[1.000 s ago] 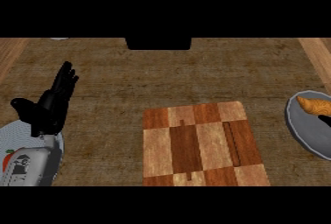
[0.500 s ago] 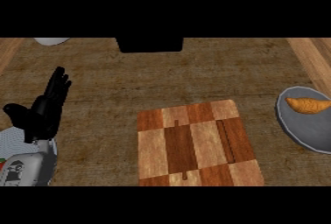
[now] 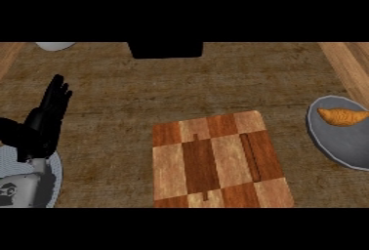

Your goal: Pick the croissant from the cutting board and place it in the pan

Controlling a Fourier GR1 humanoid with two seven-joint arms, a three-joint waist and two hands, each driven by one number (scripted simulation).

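At the left edge of the frame the left hand (image 3: 45, 121) rests with its fingers straight and pointing up toward the top of the picture, the thumb spread out to the left; it is wide open and has hold of nothing. Its grey forearm (image 3: 29, 188) comes in from the lower left corner below it. The right hand does not show anywhere in the view. To the right of the left hand, well apart from it across bare brown table (image 3: 216, 83), lies the cutting board (image 3: 216, 163), a patchwork of light and dark wooden blocks set at a slight tilt in the lower middle of the frame; its top carries nothing. Farther right, at the right edge of the frame and apart from the board, sits the pan (image 3: 346, 139), a grey round dish with a paler rim, partly cut off by the frame's edge. The croissant (image 3: 343, 116), golden orange, lies inside the pan in its upper part, so it is already off the board. Along the top of the frame a dark block (image 3: 166, 50) stands in the middle, and a pale round object (image 3: 56, 46) peeks in at the upper left, too cropped to identify.
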